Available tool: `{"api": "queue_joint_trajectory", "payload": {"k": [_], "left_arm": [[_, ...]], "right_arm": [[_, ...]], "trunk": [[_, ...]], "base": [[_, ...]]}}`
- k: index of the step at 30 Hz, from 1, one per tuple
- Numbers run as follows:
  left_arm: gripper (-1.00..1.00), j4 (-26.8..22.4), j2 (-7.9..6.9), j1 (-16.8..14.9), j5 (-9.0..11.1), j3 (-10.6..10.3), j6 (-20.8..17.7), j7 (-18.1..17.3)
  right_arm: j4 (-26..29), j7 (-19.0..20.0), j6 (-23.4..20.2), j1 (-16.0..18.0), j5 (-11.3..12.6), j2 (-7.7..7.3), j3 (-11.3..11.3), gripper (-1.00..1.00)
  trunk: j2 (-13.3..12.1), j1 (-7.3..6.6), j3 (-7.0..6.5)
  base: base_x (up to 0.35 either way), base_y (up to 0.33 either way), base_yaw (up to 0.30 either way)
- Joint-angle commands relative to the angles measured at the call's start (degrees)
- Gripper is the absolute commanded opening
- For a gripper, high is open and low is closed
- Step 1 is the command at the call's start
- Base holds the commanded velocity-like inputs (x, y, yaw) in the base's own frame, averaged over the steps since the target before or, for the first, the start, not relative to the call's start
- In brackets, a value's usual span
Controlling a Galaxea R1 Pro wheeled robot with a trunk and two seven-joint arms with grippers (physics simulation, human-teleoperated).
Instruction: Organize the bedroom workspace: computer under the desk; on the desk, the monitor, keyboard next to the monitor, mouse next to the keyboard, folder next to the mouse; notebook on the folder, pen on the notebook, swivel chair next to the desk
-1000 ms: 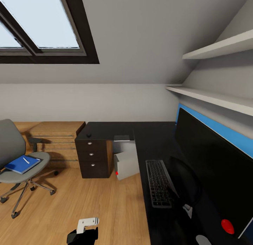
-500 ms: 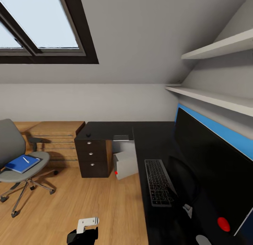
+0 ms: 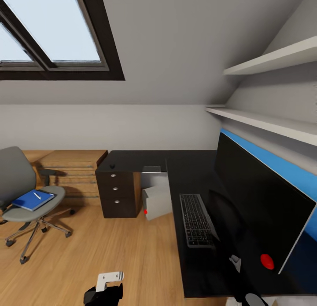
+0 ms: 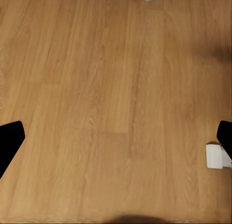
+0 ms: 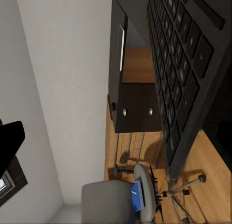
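Folder (image 3: 32,199) lies on swivel chair (image 3: 26,196) seat, well apart from desk (image 3: 193,174); left gripper (image 4: 116,142) fingers apart, right gripper's state indiscernible; advise approaching chair squarely before reaching.

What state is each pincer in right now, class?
Left pincer: open, black fingertips wide apart over the bare wooden floor, holding nothing.
Right pincer: cannot be told.
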State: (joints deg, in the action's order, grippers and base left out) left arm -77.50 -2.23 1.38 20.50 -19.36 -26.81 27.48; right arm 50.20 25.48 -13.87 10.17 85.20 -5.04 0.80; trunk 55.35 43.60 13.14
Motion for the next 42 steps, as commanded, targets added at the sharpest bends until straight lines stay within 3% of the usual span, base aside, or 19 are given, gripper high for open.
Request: {"api": "queue_joint_trajectory", "payload": {"k": [1,20,26,28,31,33,35,39,42], "left_arm": [[1.0,-0.1,-0.05,0.0,0.6,-0.1,-0.1,0.6],[1.0,0.2,-0.13,0.0,0.7,-0.1,-0.1,0.6],[1.0,5.9,-0.14,0.0,0.6,1.0,0.1,0.7],[1.0,7.5,-0.14,0.0,0.6,2.3,0.2,0.6],[1.0,10.0,-0.16,0.0,0.5,4.2,0.6,0.4],[1.0,10.6,-0.17,0.0,0.5,4.5,1.3,0.3],[1.0,12.3,-0.16,0.0,0.5,4.8,4.7,0.3],[1.0,14.4,-0.15,0.0,0.4,4.8,8.8,0.1],[1.0,15.2,-0.14,0.0,0.4,4.8,10.3,0.1]], "right_arm": [[0.0,0.1,-0.3,0.0,0.6,-0.04,0.1,1.0],[-0.1,0.1,-0.2,0.0,0.6,-0.04,0.1,1.0],[-0.1,0.0,0.0,0.0,0.2,0.13,0.3,1.0],[-0.2,0.0,0.1,0.0,-1.0,0.2,0.3,1.0],[-0.9,0.1,0.2,0.0,-4.8,0.48,0.2,1.0],[-1.4,0.1,0.3,0.0,-6.2,0.57,0.2,1.0],[-3.1,0.1,0.7,0.0,-8.9,0.74,0.2,1.0],[-6.5,0.2,2.9,0.0,-11.7,0.8,0.2,1.0],[-11.1,0.2,8.0,0.0,-15.7,0.92,0.4,1.0]], "trunk": [[0.1,-0.03,0.06],[0.1,-0.03,0.06],[0.1,-0.03,0.06],[0.1,-0.03,0.06],[0.1,-0.03,0.06],[0.1,-0.03,0.06],[0.1,-0.03,0.06],[0.1,-0.03,0.06],[0.1,-0.03,0.06]], "base": [[-0.334,0.0,0.0],[-0.335,0.0,0.0],[-0.335,0.0,0.0],[-0.335,0.0,0.0],[-0.335,0.0,0.0],[-0.335,0.0,0.0],[-0.335,0.0,0.0],[-0.331,0.0,0.0],[-0.183,0.0,0.0]]}}
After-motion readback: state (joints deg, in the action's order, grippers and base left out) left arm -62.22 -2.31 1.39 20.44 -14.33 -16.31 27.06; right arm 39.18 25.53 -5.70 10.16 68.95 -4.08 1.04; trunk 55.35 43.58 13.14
